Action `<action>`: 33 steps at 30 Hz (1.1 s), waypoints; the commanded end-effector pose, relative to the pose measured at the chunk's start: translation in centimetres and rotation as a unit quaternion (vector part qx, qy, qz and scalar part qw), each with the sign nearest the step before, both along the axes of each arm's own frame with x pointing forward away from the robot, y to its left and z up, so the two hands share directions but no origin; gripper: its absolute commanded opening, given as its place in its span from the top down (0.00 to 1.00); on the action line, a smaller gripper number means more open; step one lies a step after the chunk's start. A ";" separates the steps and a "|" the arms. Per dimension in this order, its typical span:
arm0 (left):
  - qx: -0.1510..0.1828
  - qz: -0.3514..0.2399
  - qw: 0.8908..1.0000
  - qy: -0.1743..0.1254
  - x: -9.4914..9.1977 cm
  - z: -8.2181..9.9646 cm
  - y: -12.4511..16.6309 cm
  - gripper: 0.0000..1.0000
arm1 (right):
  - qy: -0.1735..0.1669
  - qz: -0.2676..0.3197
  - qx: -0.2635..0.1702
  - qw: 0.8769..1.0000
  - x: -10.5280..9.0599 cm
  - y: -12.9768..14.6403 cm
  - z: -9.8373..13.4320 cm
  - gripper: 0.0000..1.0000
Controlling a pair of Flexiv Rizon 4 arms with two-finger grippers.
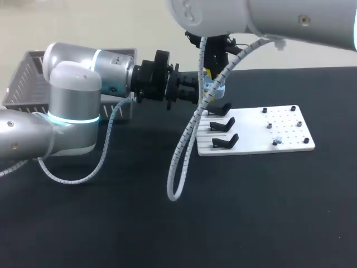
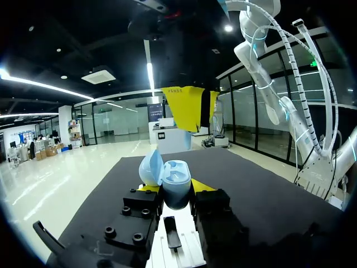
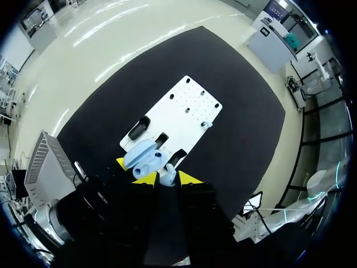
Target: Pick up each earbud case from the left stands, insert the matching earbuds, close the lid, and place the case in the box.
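You have a black table [image 1: 251, 212] carrying 2 things: a white board [image 1: 281, 134] right of its middle, and a grey mesh basket [image 1: 22, 84] at the far left, well apart.

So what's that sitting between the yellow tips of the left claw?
An open light-blue earbud case, lid up, gripped from both sides by the left claw; the left wrist view shows it.

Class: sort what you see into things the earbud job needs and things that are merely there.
Needed: open earbud case in left gripper; right gripper; black stands; white board; grey basket.
Merely there: coiled cable; black table.
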State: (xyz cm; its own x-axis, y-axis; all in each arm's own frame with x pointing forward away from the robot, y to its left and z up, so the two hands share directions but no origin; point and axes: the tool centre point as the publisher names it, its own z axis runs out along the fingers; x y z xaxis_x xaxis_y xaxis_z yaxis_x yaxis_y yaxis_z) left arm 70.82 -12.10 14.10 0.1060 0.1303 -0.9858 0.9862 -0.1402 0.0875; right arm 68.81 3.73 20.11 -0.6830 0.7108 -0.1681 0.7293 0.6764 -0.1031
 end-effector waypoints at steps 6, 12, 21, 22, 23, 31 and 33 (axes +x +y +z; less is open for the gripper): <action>0.000 0.000 1.000 0.000 0.0 0.0 0.0 1.00 | -0.001 -0.001 0.000 1.000 0.8 0.4 -0.2 1.00; 0.000 0.000 1.000 0.000 0.0 0.0 0.0 1.00 | 0.002 -0.002 0.005 1.000 0.9 0.2 -0.6 1.00; 0.000 0.000 1.000 0.000 0.0 0.0 0.0 1.00 | -0.001 0.001 0.011 1.000 1.0 0.1 -0.6 1.00; 0.000 0.000 1.000 0.000 0.0 0.0 0.0 1.00 | -0.001 0.002 0.012 1.000 1.0 0.1 -0.7 1.00; 0.000 0.000 1.000 0.000 0.0 0.0 0.0 1.00 | -0.001 0.003 0.012 1.000 1.1 0.1 -0.7 1.00; 0.000 0.000 1.000 0.000 0.0 0.0 0.0 1.00 | -0.003 0.006 0.019 1.000 1.2 -0.1 -1.1 1.00; 0.000 0.000 1.000 0.000 0.0 0.0 0.0 1.00 | -0.003 0.005 0.021 1.000 1.2 -0.1 -1.1 1.00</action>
